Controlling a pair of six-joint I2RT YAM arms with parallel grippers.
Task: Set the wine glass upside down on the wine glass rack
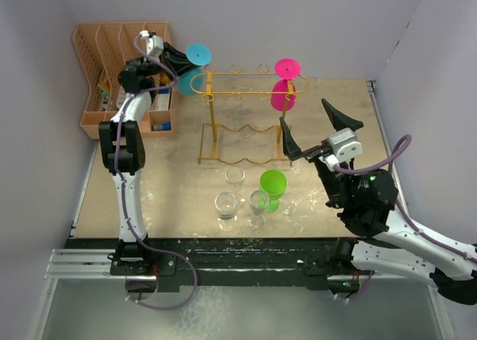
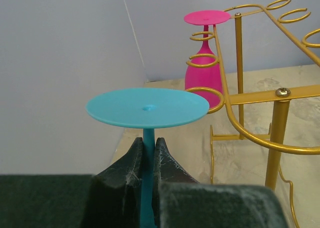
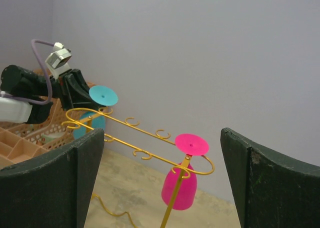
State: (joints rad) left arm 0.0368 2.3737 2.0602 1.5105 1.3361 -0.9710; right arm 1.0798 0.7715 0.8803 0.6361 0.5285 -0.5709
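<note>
Beige tabletop [image 1: 328,206]: scuffed, blotched with white, closed in by pale lilac-grey walls [image 1: 298,19] at 9, 12 and 3 o'clock.
Rack [image 2: 276,138]: gold wire, standing upright toward 12 o'clock from the tabletop's middle.
Teal wine glass [image 1: 198,54]: upside down, foot on top, just beside the 9 o'clock end of the rack's top rail.
Left end effector [image 2: 148,148]: clenched on the teal stem below the foot.
Right end effector [image 1: 303,112]: released, fingers spread wide, hovering at 3 o'clock of the rack, grasping nothing.
Pink wine glass [image 1: 283,94]: hanging upside down at the rail's 3 o'clock end.
Top view alone: a peach organizer [image 1: 93,64] at 10 o'clock, and a green glass [image 1: 273,183] with three clear glasses [image 1: 226,206] standing upright at 6 o'clock of the rack.
Left wrist view alone: the teal stem sits outside the rail's curve, with the foot's edge level with a rail loop.
Right wrist view alone: the teal bowl hangs below rail height, and the foot sits above it.
Count: one rack, two upside-down coloured glasses, four upright glasses, one organizer.
</note>
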